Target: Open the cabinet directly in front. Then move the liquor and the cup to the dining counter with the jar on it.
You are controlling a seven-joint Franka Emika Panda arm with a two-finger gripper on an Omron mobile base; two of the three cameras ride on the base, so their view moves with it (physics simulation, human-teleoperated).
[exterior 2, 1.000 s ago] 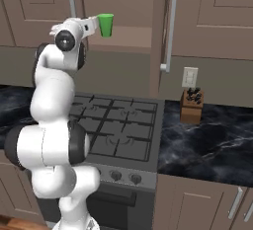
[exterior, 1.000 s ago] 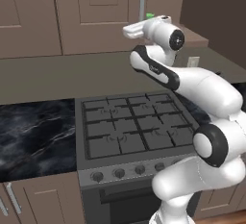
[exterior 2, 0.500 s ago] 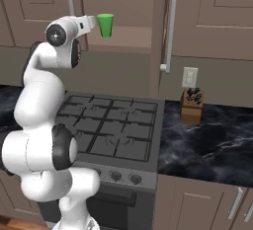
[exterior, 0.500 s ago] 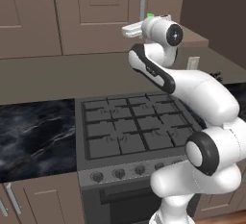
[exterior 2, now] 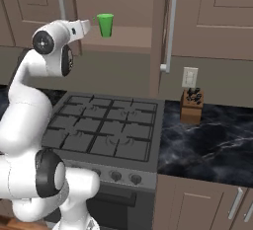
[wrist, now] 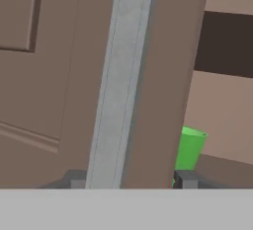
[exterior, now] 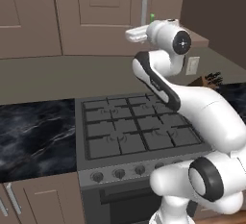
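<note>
Cup (wrist: 189, 148) half behind cabinet door (wrist: 163, 76)

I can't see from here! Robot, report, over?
End effector straddling the left door's silver handle. Green cup upright on cabinet shelf. Right door open.

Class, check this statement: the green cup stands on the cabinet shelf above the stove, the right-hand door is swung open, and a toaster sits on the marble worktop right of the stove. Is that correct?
Not quite. It is a wooden knife block, not a toaster, that sits on the marble worktop right of the stove, as the right base view shows. The green cup does stand on the cabinet shelf, and the right-hand door is swung open.
</note>
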